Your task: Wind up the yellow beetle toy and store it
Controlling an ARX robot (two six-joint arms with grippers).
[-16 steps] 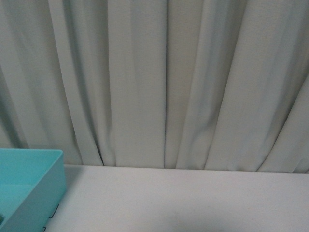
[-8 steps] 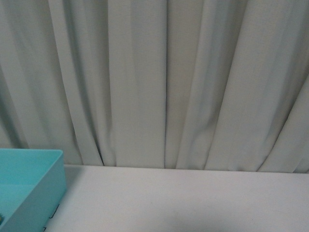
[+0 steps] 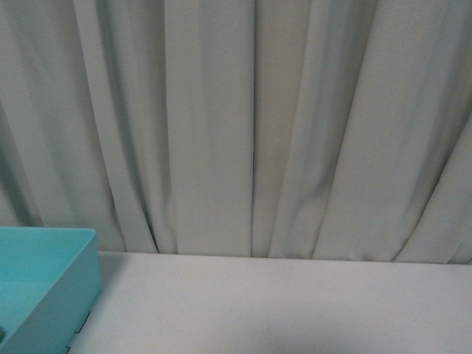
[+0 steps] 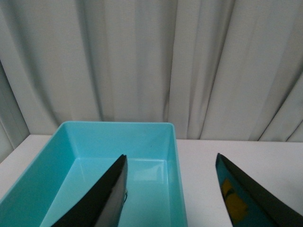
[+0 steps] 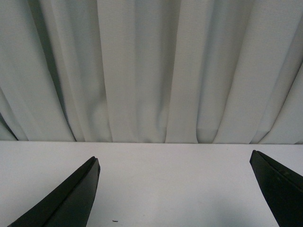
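Left end effector [image 4: 170,191], black fingers spread wide and holding nothing, hangs over the near edge of an open rectangular turquoise plastic bin [image 4: 173,156] on the white counter [image 4: 222,153]. Right end effector [image 5: 175,191], also wide apart and empty, hangs above bare counter. Pale pleated curtain [image 3: 251,125] beyond both. The yellow beetle toy seems to show only as a yellow patch on the left end effector's right finger.

Bin [image 3: 44,291] sits on table [image 3: 295,310], at its left end (front view). Curtain [image 3: 251,125] hangs right behind the bin.
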